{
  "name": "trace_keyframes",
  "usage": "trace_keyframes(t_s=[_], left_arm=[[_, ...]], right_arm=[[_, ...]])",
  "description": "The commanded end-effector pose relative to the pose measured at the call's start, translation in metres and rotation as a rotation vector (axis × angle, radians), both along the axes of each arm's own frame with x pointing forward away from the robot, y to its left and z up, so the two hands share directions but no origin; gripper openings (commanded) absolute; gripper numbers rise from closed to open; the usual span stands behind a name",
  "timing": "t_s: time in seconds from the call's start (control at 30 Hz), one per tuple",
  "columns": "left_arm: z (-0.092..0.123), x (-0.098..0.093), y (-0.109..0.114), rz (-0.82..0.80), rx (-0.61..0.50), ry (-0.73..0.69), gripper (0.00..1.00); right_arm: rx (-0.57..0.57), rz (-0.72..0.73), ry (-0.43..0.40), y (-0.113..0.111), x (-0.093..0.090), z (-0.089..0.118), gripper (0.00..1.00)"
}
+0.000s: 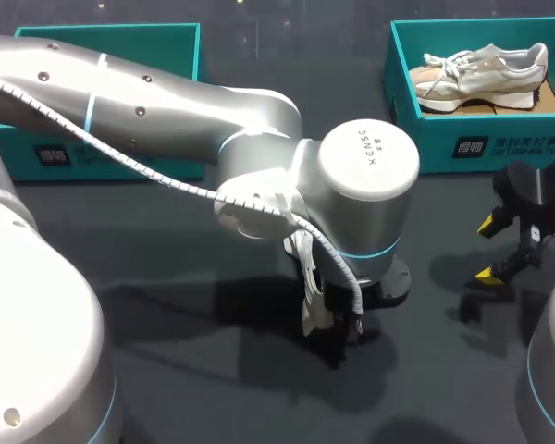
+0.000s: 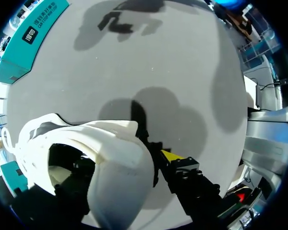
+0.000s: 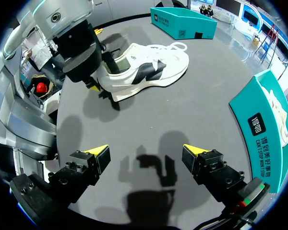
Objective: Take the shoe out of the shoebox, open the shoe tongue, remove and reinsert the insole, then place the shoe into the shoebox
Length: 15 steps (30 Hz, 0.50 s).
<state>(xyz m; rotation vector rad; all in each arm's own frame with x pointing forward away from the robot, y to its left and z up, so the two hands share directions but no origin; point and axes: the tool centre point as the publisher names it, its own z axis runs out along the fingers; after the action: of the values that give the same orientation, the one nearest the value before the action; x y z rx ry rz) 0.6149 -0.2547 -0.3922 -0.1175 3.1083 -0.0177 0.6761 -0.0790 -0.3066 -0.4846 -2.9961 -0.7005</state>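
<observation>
L gripper (image 3: 97,84) clamps the heel of the white shoe (image 3: 144,69), which sits on the table (image 3: 182,120) near the middle. R gripper (image 3: 146,155) hangs open at the right, nothing btwn its fingers. Far right: shoebox (image 1: 499,148) w/ a beige shoe (image 1: 481,74) inside.

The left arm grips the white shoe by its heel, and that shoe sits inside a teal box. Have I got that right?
Not quite. The left gripper does grip the white shoe by its heel, but the shoe lies on the dark table, outside the teal shoebox beyond it. The right wrist view shows this.
</observation>
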Motion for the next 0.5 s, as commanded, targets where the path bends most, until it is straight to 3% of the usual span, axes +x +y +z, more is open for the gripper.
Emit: trace_keyframes(t_s=[0.03, 0.17, 0.23, 0.27, 0.3, 0.5], left_arm=[[-0.0007, -0.0022, -0.0007, 0.002, 0.0, -0.003, 0.63], [0.0007, -0.0029, 0.0005, 0.005, -0.004, -0.005, 0.57], [0.0008, -0.0028, 0.0009, 0.008, -0.005, -0.005, 0.34], [0.0008, -0.0027, 0.0013, 0.009, -0.006, -0.005, 0.13], [0.001, -0.0029, 0.0019, 0.01, -0.007, -0.005, 0.0], [0.0083, -0.0046, 0.0074, 0.0, -0.03, 0.015, 0.0]], right_arm=[[-0.003, -0.001, -0.001, 0.0003, -0.0015, 0.0003, 1.0], [-0.003, -0.001, -0.001, 0.0003, -0.0015, 0.0003, 1.0], [-0.003, -0.001, -0.001, 0.0003, -0.0015, 0.0003, 1.0], [-0.003, -0.001, -0.001, 0.0003, -0.0015, 0.0003, 1.0], [-0.003, -0.001, -0.001, 0.0003, -0.0015, 0.0003, 1.0], [-0.003, -0.001, -0.001, 0.0003, -0.0015, 0.0003, 1.0]])
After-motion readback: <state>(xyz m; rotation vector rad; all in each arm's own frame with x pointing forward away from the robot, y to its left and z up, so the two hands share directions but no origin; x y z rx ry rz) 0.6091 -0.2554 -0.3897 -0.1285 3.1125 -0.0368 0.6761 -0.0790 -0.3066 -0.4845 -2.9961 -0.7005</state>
